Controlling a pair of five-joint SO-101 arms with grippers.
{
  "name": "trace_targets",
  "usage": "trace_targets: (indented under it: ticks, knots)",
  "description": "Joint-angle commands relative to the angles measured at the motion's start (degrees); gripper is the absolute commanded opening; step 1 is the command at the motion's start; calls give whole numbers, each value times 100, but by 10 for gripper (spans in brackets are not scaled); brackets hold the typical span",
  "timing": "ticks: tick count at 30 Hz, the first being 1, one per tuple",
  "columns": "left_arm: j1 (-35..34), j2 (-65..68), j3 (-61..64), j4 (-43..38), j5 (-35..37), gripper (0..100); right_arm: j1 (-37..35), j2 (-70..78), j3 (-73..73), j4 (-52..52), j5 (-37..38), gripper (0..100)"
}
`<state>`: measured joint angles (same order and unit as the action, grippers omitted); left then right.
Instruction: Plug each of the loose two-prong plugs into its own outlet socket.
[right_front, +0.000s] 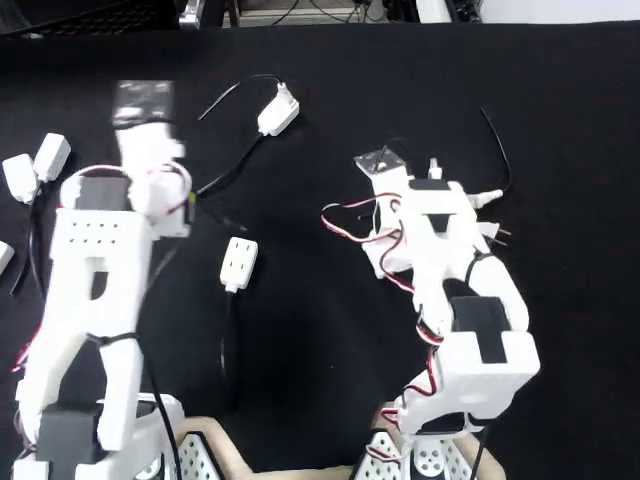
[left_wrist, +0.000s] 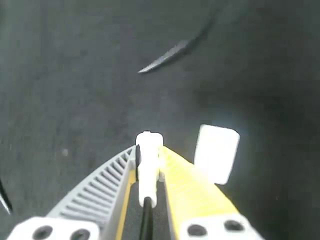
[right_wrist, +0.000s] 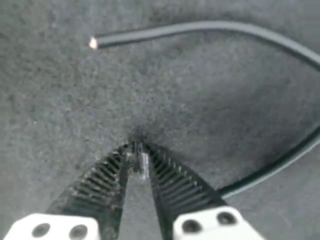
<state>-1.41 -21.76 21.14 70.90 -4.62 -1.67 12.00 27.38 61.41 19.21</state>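
Left claw (left_wrist: 148, 148) pinches white plug (left_wrist: 148, 172), its length running outward along the claw.

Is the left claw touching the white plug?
Touching. The left wrist view shows the white plug pinched tight in the left gripper, with no gap on either side.

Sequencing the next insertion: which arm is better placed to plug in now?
Left. The left gripper holds a white plug, a white outlet socket beside it. The right gripper is shut at the cloth by a black cable.
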Motion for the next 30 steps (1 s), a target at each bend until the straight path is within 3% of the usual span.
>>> trace_targets:
  ticks: [1,6,11,16,19,25,30]
  knots:
    - [585,-35,-330,62,-642,28,114,-110,22,-176,-167,13]
    - [1033,-35,40,-571,580,29,123,-110,22,-176,-237,13]
    - [1007,-53,585,-1257,2136,29,123,-110,22,-246,-237,13]
    - [840,-105,927,-1758,3675,29,123,-110,22,-246,-237,13]
    - [787,-88,1095,-1741,4985,30,114,-110,22,-246,-237,13]
    - [637,-97,1341,-2233,5565,29,88,-110,22,-246,-237,13]
    - [57,-97,1684,-2268,7516,30,88,-110,22,-246,-237,13]
